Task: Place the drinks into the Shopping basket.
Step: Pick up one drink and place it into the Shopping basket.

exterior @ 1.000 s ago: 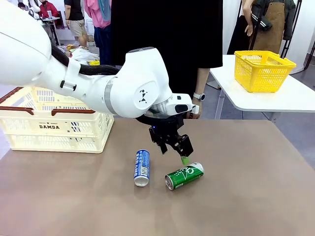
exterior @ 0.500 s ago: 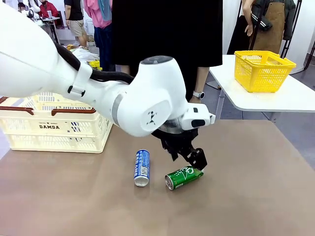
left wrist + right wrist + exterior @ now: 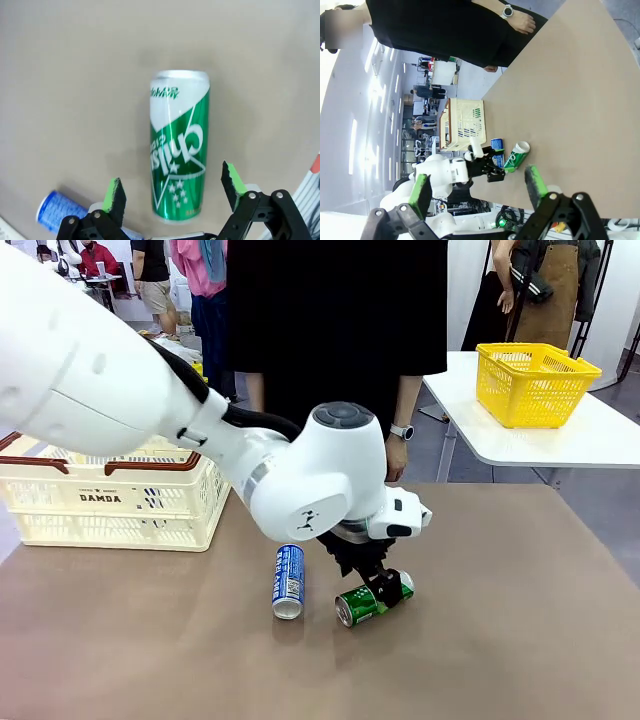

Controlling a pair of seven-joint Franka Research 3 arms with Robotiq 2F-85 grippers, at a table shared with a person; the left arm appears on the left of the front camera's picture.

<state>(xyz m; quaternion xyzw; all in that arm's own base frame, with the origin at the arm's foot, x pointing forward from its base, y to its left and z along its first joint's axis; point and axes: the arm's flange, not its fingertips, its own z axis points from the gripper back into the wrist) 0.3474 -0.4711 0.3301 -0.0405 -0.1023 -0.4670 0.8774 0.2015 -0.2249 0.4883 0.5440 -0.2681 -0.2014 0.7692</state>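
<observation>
1. Your left gripper has its jaws wide and empty, with a pad on each side of the green can lying on the table.
2. The can's long axis squarely crosses the closing line, and the left arm is nearest.

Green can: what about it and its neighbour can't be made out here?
- Front view: middle of the green can, hidden behind the left gripper; contact unclear.
- Left wrist view: the blue can, cut by the bottom edge and the gripper.
- Right wrist view: lettering on both cans, too small.
</observation>
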